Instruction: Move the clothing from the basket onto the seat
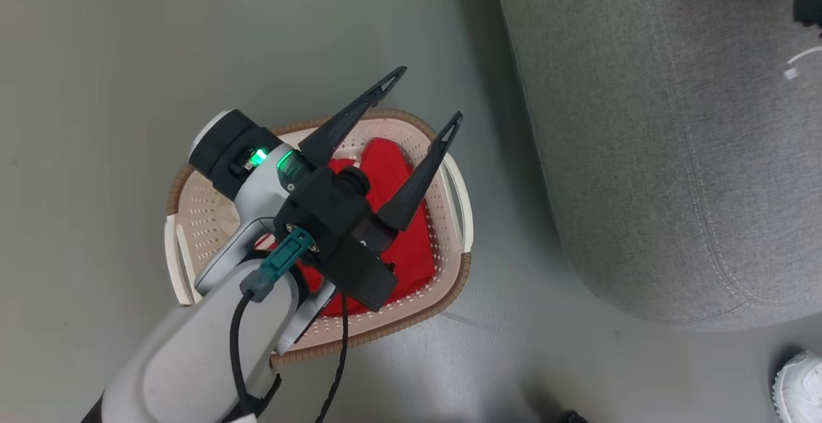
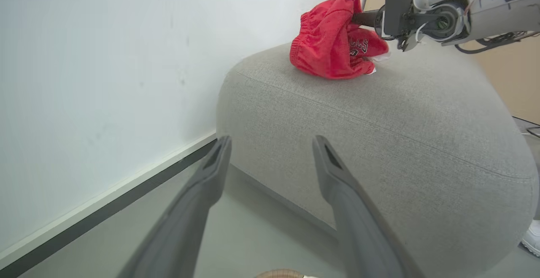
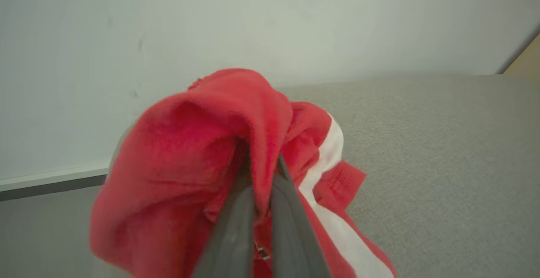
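While the left end effector (image 1: pixel 429 97) hangs above the basket (image 1: pixel 205 217) with its 2 fingers (image 1: pixel 359 112) spread wide and nothing between them, the right end effector (image 3: pixel 261 164) is clenched on 1 red garment (image 3: pixel 190 164), whose lower folds rest on top of the grey seat (image 2: pixel 379 122). Inside the basket lies 1 further red garment (image 1: pixel 392 172); the basket stands on the floor (image 1: pixel 96 89) just beside the seat.

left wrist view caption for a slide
Open left gripper faces the rounded grey fabric sofa; right gripper clamps a bunched red garment.

Red clothing (image 1: pixel 388 160) in basket (image 1: pixel 209 214), on seat (image 1: pixel 674 153)
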Motion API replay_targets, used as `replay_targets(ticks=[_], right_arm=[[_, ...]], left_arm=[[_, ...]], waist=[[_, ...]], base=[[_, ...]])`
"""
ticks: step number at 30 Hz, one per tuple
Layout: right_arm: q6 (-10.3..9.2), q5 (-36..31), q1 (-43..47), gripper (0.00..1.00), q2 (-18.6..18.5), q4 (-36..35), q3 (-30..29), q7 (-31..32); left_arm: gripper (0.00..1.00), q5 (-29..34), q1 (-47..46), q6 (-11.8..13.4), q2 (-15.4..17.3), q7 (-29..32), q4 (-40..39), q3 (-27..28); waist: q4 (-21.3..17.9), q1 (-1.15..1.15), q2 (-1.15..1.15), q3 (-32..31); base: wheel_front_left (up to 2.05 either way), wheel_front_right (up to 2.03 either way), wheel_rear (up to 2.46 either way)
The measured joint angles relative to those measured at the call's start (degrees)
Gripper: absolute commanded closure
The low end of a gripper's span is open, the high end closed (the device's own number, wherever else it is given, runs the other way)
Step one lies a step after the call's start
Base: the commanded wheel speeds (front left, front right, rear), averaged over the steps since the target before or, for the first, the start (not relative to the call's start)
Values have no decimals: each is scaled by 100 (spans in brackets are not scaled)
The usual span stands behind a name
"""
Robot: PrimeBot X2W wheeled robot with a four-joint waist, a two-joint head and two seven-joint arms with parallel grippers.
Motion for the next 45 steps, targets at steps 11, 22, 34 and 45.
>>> replay_targets(ticks=[11,22,34,45], right_arm=[[203,-58,396,0,43,179,76,-56],[322,-316,927,0,90,-108,210,-90],[366,-366,1634,0,381,-702,183,-97],[263,-388,2781,0,646,-1318,114,-97]], left_arm=[[0,-18,-8,-5,21,-142,357,54],[0,-304,298,54,-64,-536,881,247],[0,-653,766,264,-142,-854,1440,650],[0,-933,1361,485,-67,-971,1863,1100]], waist=[[-89,-1,-1,5],[-132,-2,-1,-533],[13,-2,-2,-1365],[369,-2,-3,-2148]], base=[[0,0,0],[0,0,0],[0,0,0],[0,0,0]])
